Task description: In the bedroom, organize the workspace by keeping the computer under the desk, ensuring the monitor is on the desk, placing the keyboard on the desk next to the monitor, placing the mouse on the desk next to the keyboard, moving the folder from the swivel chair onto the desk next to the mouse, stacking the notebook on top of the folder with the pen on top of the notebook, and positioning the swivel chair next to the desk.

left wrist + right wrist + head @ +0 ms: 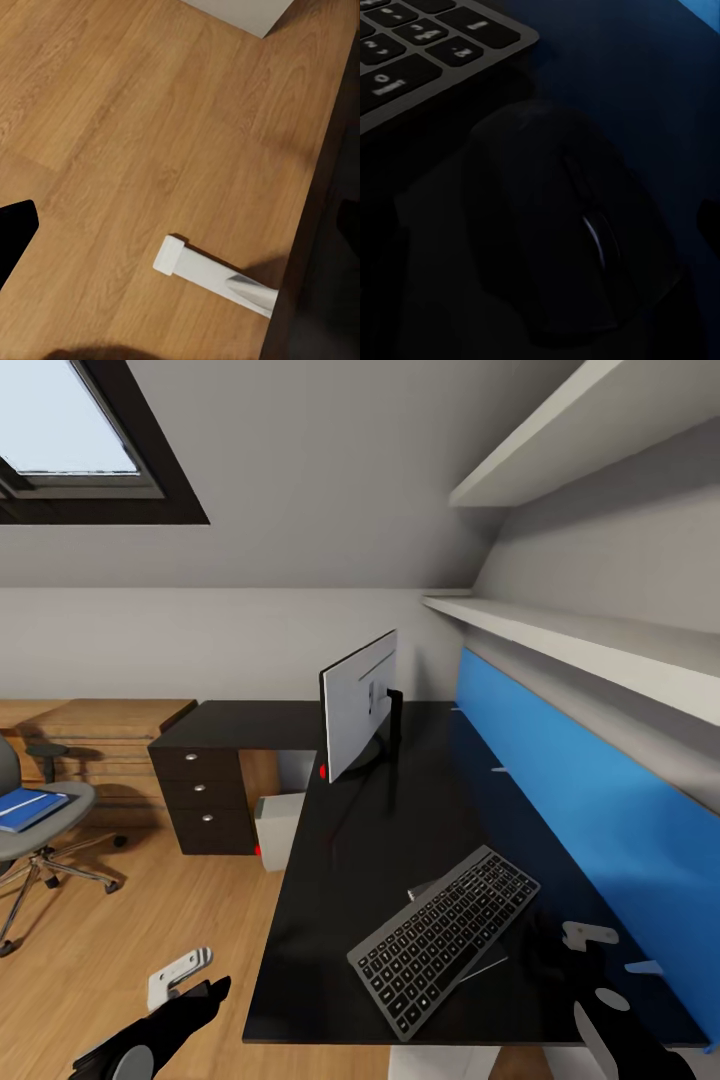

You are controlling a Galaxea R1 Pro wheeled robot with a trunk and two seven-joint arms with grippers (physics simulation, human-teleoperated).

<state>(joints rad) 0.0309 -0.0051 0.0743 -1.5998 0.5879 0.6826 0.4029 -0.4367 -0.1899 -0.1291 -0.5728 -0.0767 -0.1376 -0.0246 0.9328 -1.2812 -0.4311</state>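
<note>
We set the mouse (559, 232) beside the keyboard (445, 935), flat on the worktop (400, 830); right hand (600, 970) state unclear.

Glossy black desk (380, 860) – light grained wood floor (130, 940) – smooth matt dark mouse (562, 225).

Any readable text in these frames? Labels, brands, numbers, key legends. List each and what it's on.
Nothing can be quoted with confidence.
keyboard: pale key legends show in the head view and the right wrist view, too small and blurred to read.
monitor: no brand or label legible on its silver-grey back; just a red dot at the lower corner.
mouse: dark, no marking visible.
folder: plain blue, no lettering seen.
</note>
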